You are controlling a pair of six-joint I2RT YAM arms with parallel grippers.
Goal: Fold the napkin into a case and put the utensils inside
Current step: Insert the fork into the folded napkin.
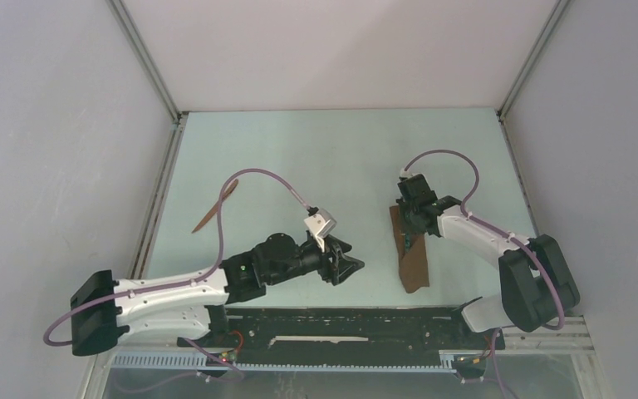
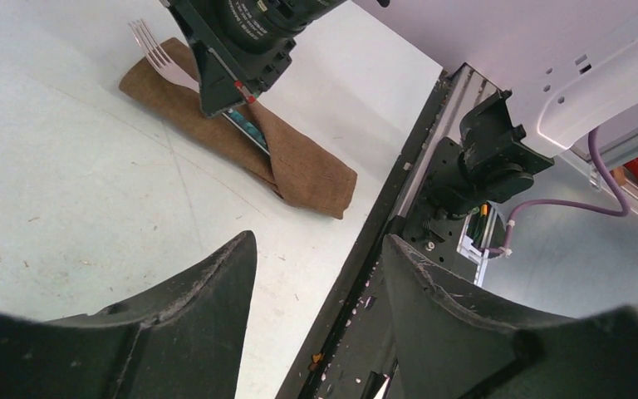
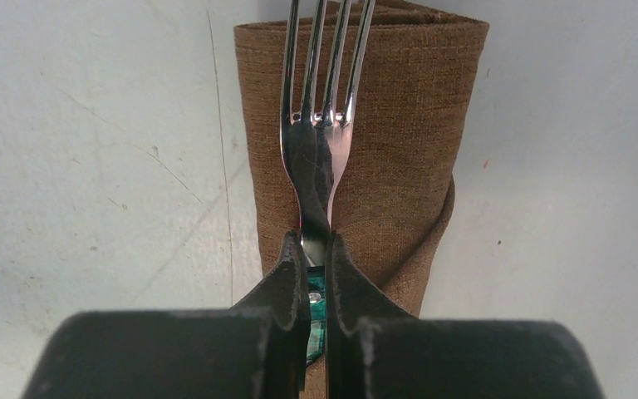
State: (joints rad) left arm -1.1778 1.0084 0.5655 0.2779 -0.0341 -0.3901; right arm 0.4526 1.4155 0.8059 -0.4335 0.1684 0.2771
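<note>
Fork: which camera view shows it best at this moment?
Right wrist. The fork fills the frame, sharp and close, pinched by the right gripper over the case. Left wrist shows mainly its tines from afar; from the top it is too small to make out.

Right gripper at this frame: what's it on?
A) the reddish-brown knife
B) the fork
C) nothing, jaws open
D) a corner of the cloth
B: in the right wrist view the right gripper is pinched on the fork at its neck, with the tines lying over the folded case.
</note>
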